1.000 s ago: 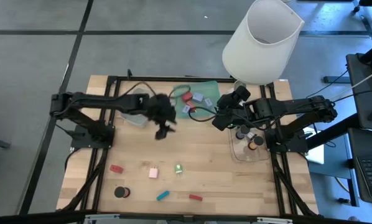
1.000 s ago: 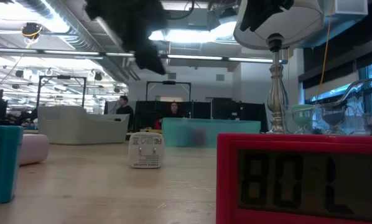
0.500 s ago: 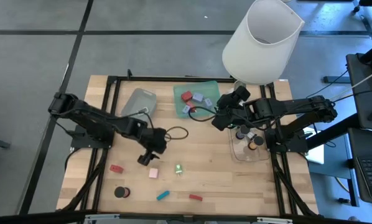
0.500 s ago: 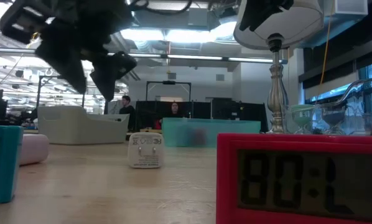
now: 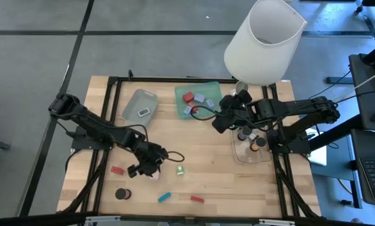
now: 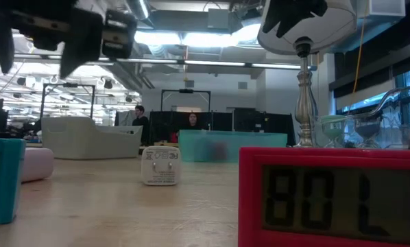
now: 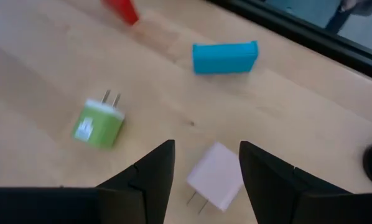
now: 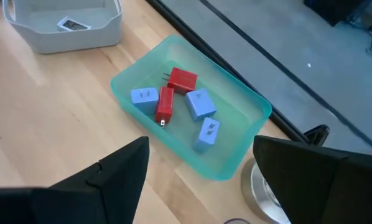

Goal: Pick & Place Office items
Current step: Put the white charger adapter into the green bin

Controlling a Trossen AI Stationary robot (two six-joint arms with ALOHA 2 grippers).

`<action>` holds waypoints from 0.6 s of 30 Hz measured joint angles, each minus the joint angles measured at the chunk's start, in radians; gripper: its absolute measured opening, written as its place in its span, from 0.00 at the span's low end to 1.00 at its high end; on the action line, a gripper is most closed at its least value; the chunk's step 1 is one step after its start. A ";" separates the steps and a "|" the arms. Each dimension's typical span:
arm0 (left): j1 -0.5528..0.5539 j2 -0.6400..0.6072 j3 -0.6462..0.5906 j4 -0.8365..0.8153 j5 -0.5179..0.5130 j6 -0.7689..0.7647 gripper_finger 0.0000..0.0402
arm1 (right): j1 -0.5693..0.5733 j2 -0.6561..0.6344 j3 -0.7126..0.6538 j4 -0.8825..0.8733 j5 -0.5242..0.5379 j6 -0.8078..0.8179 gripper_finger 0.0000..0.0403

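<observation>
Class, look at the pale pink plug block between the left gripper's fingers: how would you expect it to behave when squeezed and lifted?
The pink plug block looks like rigid plastic, so probably stiff, not floppy. Its flat sides suggest it won't roll, though smooth faces might slip. The left gripper straddles it with jaws open; the prongs probably won't interfere.

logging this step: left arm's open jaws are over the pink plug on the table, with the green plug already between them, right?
Not quite. The left gripper has open jaws over the small pink plug adapter, but the green plug adapter is not between them: it lies apart on the wooden table, off to one side. The left wrist view shows this.
</observation>
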 joint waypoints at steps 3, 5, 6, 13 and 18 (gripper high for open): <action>-0.016 0.000 0.000 0.011 0.009 0.060 0.42 | 0.000 0.000 0.000 0.000 0.000 0.025 0.72; -0.023 0.000 0.000 0.010 0.009 0.088 0.41 | 0.000 0.000 0.000 0.000 0.000 0.043 0.72; -0.026 0.000 0.000 0.010 0.008 0.097 0.41 | 0.000 0.000 0.000 0.000 0.000 0.052 0.72; -0.044 0.009 0.000 0.013 0.008 0.127 0.42 | 0.000 0.000 0.000 0.000 0.000 0.117 0.72; -0.050 0.091 0.001 0.050 0.002 0.043 0.46 | 0.000 0.000 0.000 0.000 0.000 0.150 0.72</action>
